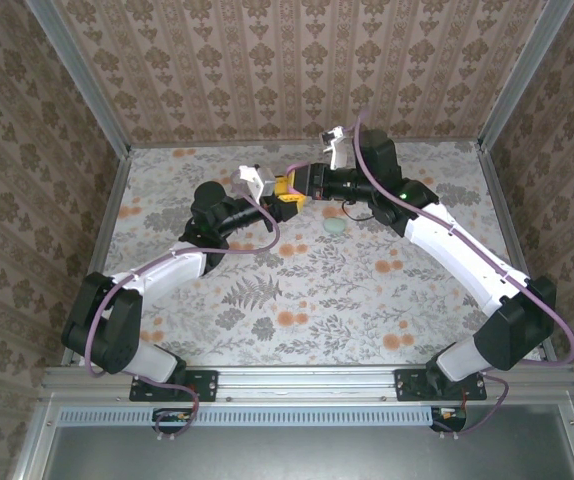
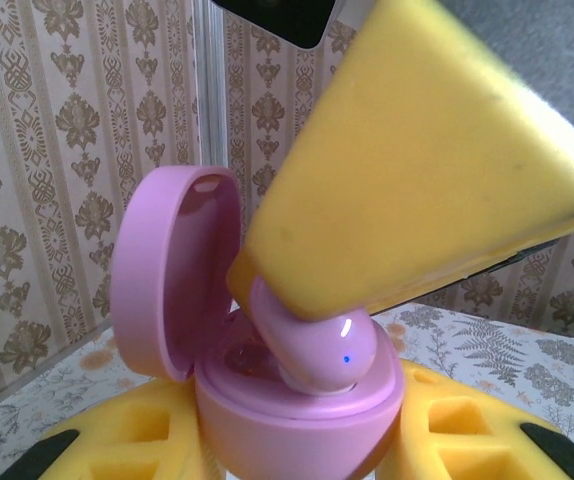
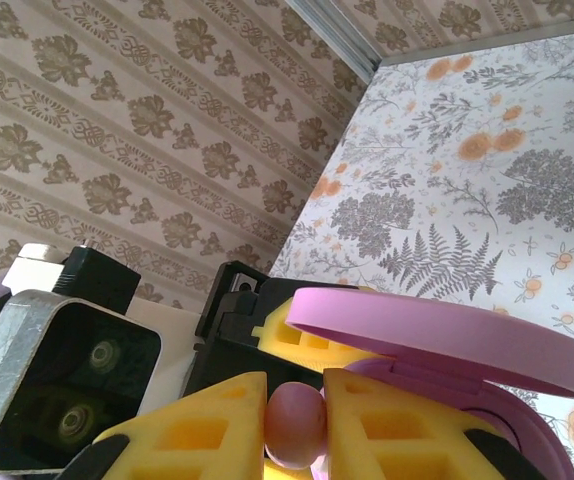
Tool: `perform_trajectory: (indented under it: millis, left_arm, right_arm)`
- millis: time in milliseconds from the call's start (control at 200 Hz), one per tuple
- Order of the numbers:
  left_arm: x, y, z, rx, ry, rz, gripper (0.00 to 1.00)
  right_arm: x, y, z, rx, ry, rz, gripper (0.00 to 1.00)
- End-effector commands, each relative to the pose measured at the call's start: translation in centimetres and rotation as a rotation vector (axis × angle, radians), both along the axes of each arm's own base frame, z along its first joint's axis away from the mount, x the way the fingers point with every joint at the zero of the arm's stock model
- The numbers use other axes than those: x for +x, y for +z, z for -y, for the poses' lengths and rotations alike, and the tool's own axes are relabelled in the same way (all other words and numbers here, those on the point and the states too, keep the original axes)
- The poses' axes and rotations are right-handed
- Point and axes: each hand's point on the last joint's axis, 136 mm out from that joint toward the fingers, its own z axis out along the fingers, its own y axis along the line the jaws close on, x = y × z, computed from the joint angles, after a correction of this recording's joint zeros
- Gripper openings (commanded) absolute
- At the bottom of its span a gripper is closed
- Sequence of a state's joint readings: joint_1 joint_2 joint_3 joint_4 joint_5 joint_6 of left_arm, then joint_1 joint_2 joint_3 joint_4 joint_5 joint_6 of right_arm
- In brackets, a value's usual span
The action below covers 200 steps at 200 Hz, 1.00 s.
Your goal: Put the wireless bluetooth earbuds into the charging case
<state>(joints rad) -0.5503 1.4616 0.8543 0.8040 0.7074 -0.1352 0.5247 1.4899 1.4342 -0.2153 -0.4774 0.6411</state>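
My left gripper [image 2: 297,455] is shut on the base of a pink oval charging case [image 2: 297,420], whose lid [image 2: 172,270] stands open to the left. A pink earbud [image 2: 322,345] with a small blue light sits partly in the case's right-hand well. The right gripper's yellow finger [image 2: 417,170] covers the earbud's top. In the right wrist view, my right gripper [image 3: 295,425] is part open with that earbud [image 3: 295,420] between its fingers, with the open lid [image 3: 437,340] just to the right. From above, the two grippers meet over the far middle of the table, left [image 1: 285,203] and right [image 1: 305,183].
A mint oval case [image 1: 336,226] lies on the floral table [image 1: 307,300] just right of the grippers. Patterned walls close in the back and both sides. The left wrist camera housing [image 3: 57,380] sits close to the right gripper.
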Motion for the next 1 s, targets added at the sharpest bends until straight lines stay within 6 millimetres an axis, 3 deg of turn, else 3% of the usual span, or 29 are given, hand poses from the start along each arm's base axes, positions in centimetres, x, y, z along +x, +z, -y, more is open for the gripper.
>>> perform_trajectory:
  millis: [0,995]
  left_arm:
    - [-0.74,3.43,0.03,-0.055,-0.013,0.098,0.27]
    - [-0.75,3.73,-0.08,-0.058,-0.006,0.102,0.27]
  right_arm:
    - [0.07,-0.51,0.38,-0.054,-0.023,-0.002,0.23]
    - [0.14,0.32,0.84,-0.08,-0.042,0.024,0.3]
